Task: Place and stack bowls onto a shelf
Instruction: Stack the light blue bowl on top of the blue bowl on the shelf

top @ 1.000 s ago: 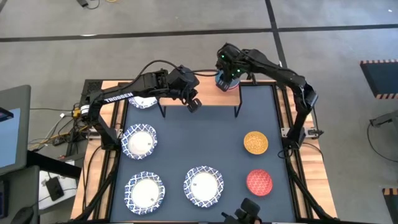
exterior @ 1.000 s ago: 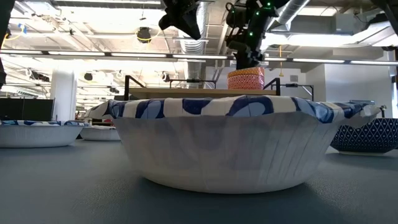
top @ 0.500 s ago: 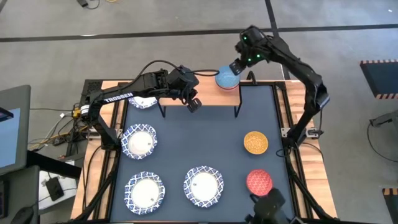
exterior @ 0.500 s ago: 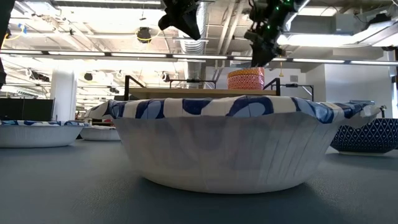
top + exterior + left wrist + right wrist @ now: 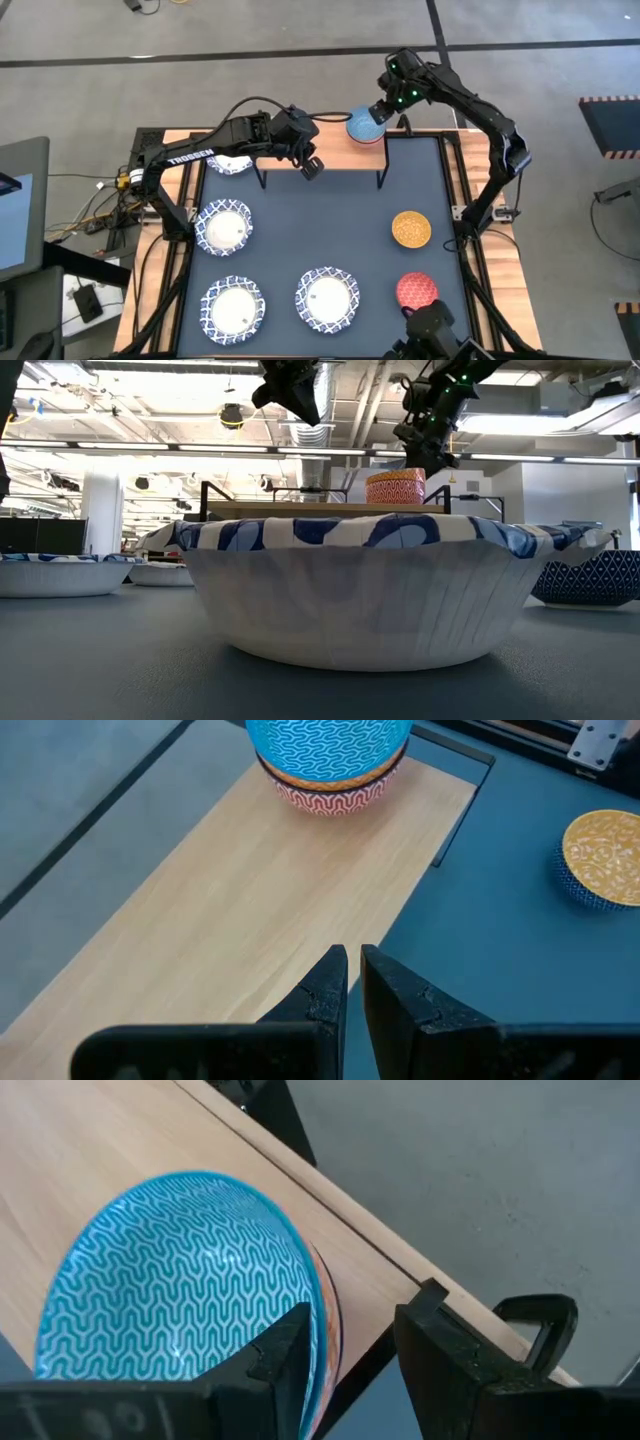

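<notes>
The light-wood shelf (image 5: 340,155) stands at the table's far edge. On its right end a light-blue bowl (image 5: 364,125) sits nested in a red patterned bowl (image 5: 330,795), whose base rests on the board (image 5: 250,900). My right gripper (image 5: 383,108) is open, hovering just right of and above this stack (image 5: 395,487); in its wrist view the fingers (image 5: 350,1345) stand beside the blue bowl's rim (image 5: 180,1280) without touching. My left gripper (image 5: 311,168) is shut and empty, above the shelf's near edge (image 5: 353,970).
White bowls with blue rims lie on the table's left and near side (image 5: 225,228) (image 5: 233,308) (image 5: 327,298), one more (image 5: 232,163) under the left arm. A yellow bowl (image 5: 410,228) and a red bowl (image 5: 417,292) sit right. The shelf's left and middle are bare.
My right gripper has drawn back from the light-blue bowl, up and toward the table's right far corner. The bowl stays nested in the red one on the shelf.
</notes>
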